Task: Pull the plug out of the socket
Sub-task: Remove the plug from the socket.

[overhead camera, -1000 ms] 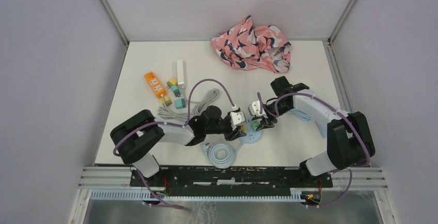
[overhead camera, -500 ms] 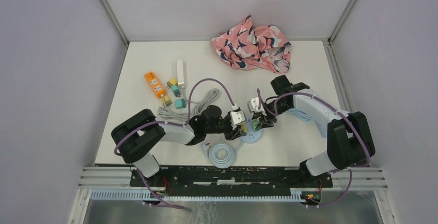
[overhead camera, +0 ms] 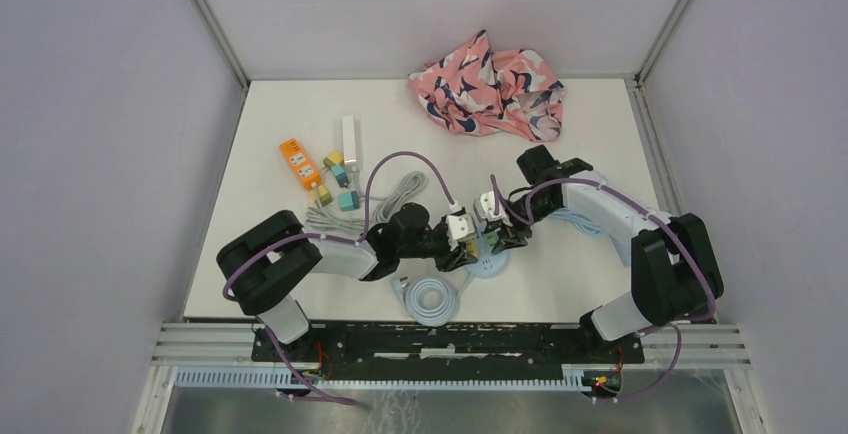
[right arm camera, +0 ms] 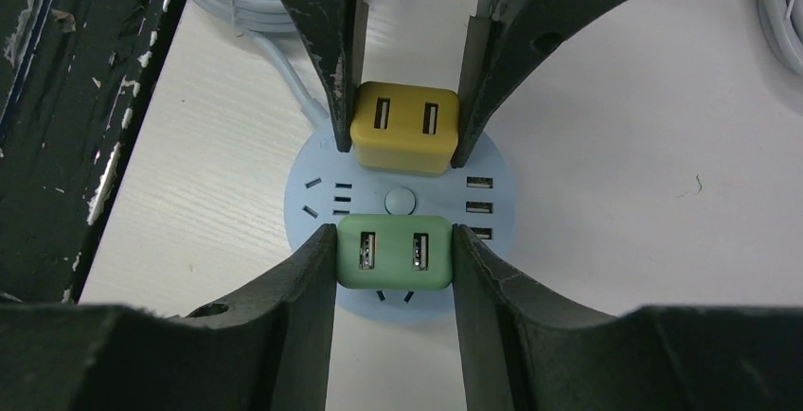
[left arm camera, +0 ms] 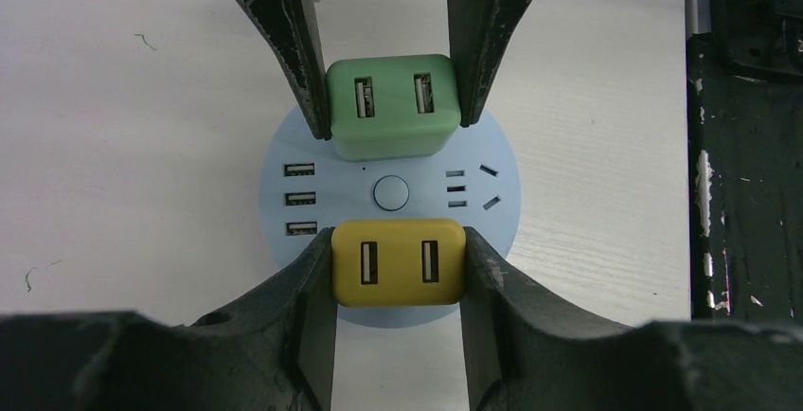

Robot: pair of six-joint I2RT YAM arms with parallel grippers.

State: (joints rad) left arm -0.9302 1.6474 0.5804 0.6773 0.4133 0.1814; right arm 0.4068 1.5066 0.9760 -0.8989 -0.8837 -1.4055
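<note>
Left hand [left arm camera: 396,245] clenched on yellow plug [left arm camera: 398,278], right hand [right arm camera: 395,241] on green plug [right arm camera: 393,259], both plugs seated in round blue socket [left arm camera: 502,217] on bench [left arm camera: 123,146]; grasp looks made, next calls for a straight pull while the socket is held down.

The left plug [left arm camera: 398,262] and right plug [left arm camera: 393,113] sit side by side on the socket [left arm camera: 497,207]. A coil [overhead camera: 432,299] lies just before it, a cloth [overhead camera: 490,84] well behind.
</note>
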